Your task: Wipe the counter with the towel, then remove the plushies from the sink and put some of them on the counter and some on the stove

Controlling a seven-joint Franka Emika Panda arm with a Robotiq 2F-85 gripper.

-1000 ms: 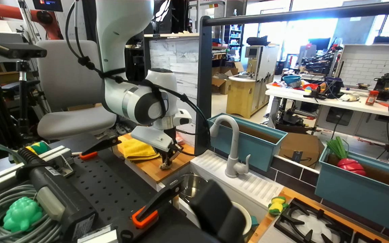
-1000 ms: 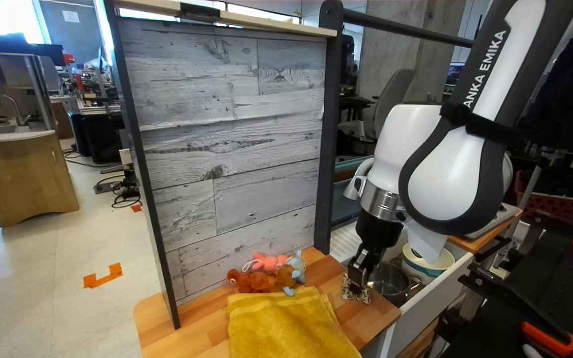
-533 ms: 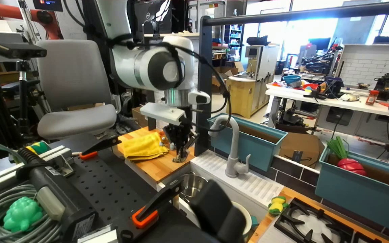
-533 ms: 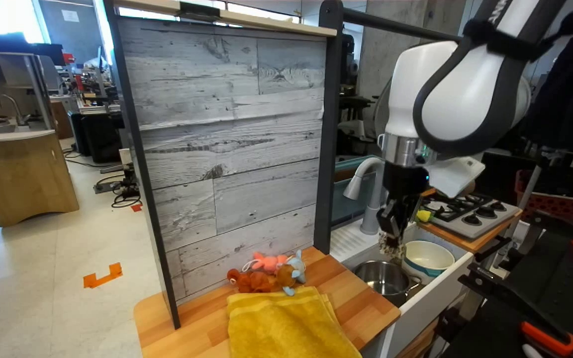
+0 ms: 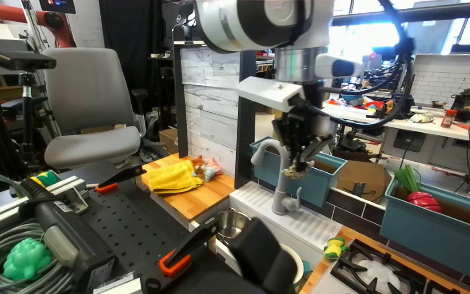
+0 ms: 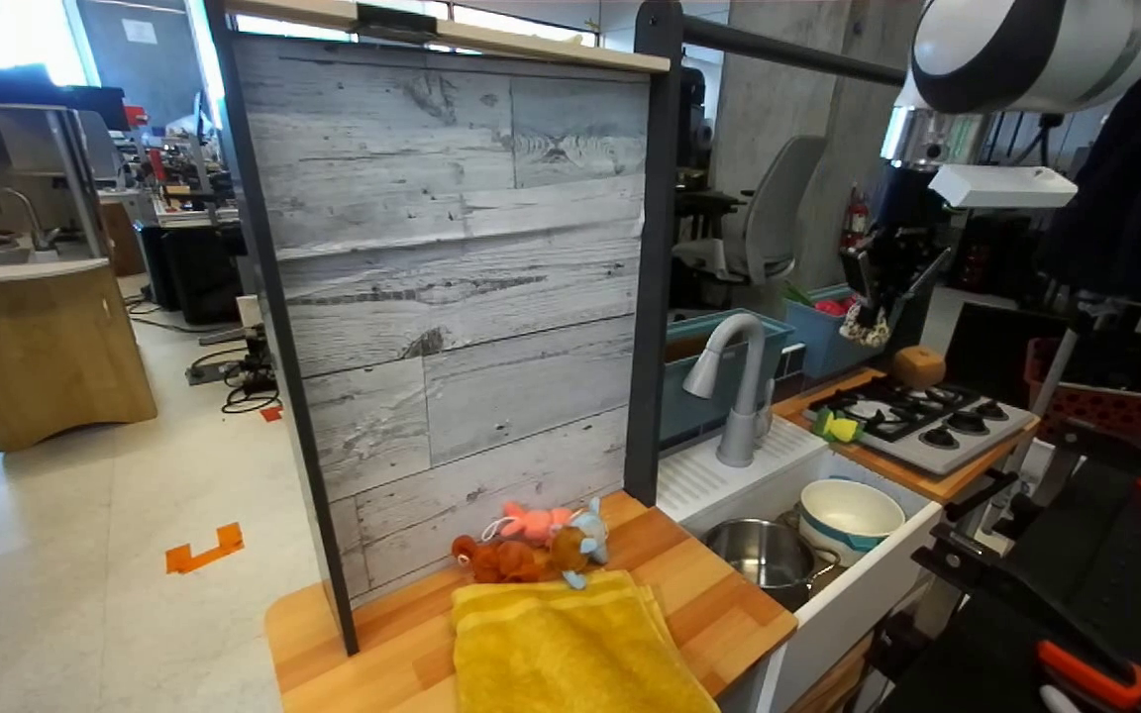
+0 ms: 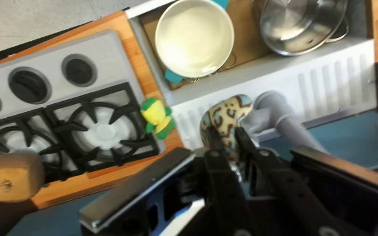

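My gripper (image 7: 225, 131) is shut on a cream plushie with brown and blue spots (image 7: 223, 113). It holds the plushie in the air, above the sink's back ledge and faucet in the wrist view. The spotted plushie also shows in both exterior views (image 5: 294, 172) (image 6: 865, 327). The yellow towel (image 6: 570, 644) lies folded on the wooden counter (image 6: 392, 654). Red-brown (image 6: 511, 562), pink (image 6: 534, 522) and brown-and-blue (image 6: 578, 545) plushies lie behind it. A green-and-yellow plushie (image 7: 157, 118) lies on the wood edge by the stove (image 7: 110, 49). A brown blocky plushie (image 7: 15, 177) is on the stove's far back corner.
The sink (image 6: 868, 584) holds a steel pot (image 6: 764, 555) and a cream bowl (image 6: 850, 510). The grey faucet (image 5: 282, 179) rises from the ledge. Blue planters (image 5: 435, 228) hang behind. A dark upright post (image 6: 645, 297) and top rail (image 6: 798, 54) frame the counter.
My gripper has lifted the spotted plushie off the counter. It has carried it up and across the sink toward the stove side. The towel and the other plushies have not moved.
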